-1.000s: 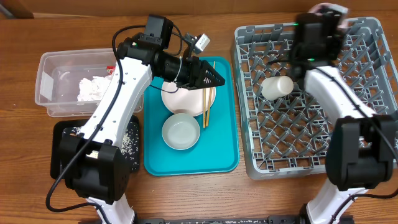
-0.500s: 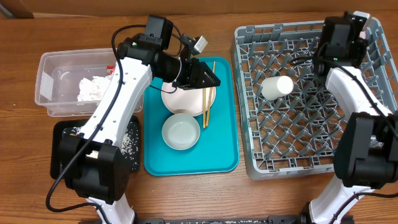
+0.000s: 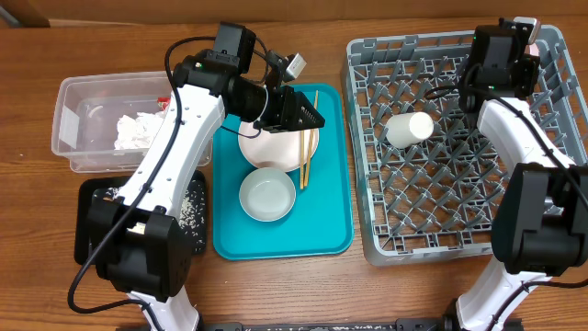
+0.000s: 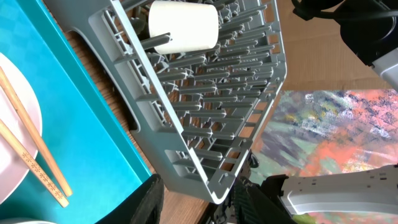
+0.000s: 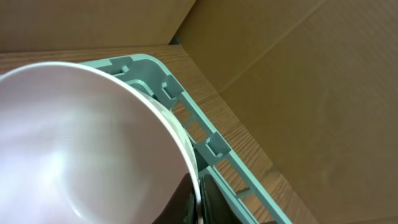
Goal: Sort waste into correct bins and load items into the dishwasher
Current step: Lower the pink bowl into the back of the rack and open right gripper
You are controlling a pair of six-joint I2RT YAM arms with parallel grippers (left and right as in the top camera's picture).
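Loading the dish rack point(image 5: 163, 81) is judged the step in hand. The pink bowl point(image 5: 81, 143) is pinched at its rim by the closed right end effector point(image 5: 196, 208), with the rack corner just beneath. Lowering between pegs is called for next. The left end effector point(image 3: 312, 115) is held part open and empty, with the chopsticks point(image 3: 304, 152) just beneath.

Bright, even light from above leaves only soft, short shadows on the bench point(image 3: 37, 294). The right wrist view shows the pink bowl point(image 5: 74, 143) close and slightly blurred, with a pale sheen; the left wrist view's right background smears into blotchy colour.
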